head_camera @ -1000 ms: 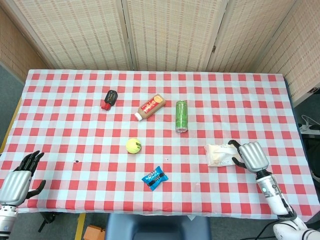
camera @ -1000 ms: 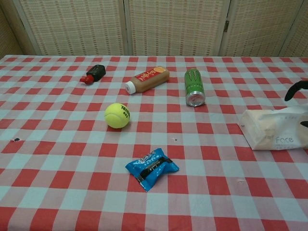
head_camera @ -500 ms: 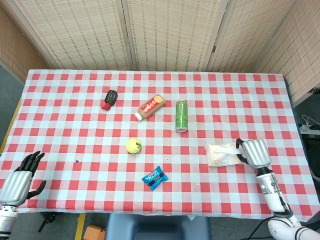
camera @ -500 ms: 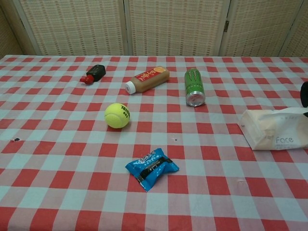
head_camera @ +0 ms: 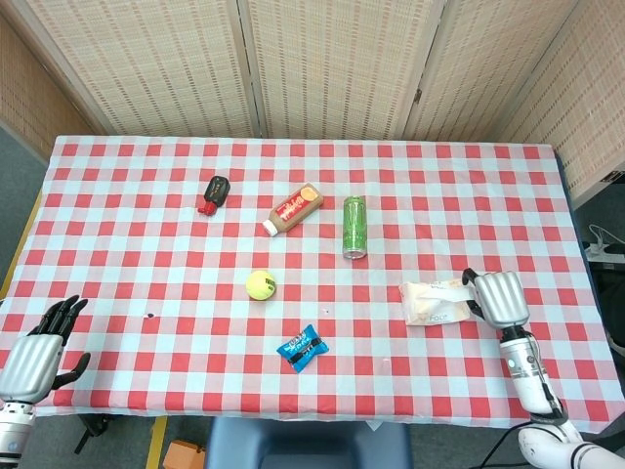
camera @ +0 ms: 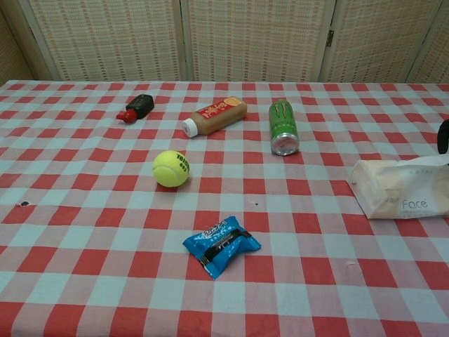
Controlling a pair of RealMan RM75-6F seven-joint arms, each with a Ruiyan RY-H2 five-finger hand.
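Note:
A white tissue pack [head_camera: 435, 302] lies on the checked tablecloth [head_camera: 146, 225] near the right front. My right hand [head_camera: 498, 299] grips the loose tissue sticking out of its top, with dark fingers closed on it. In the chest view the pack [camera: 400, 189] shows at the right edge, with only a dark fingertip [camera: 443, 136] of that hand above it. My left hand [head_camera: 37, 354] hovers at the table's front left corner, fingers apart, holding nothing. The nearest thing to it is a small dark speck on the cloth.
A yellow tennis ball [head_camera: 261, 284], a blue snack packet [head_camera: 303, 348], a green can [head_camera: 354, 227] lying down, a brown bottle [head_camera: 294, 209] on its side and a small black and red bottle [head_camera: 213, 192] are spread over the middle. Woven screens stand behind.
My right hand's fingers, spread over the tissue pack a second ago, have closed on the tissue sticking out of it. The left hand has barely moved.

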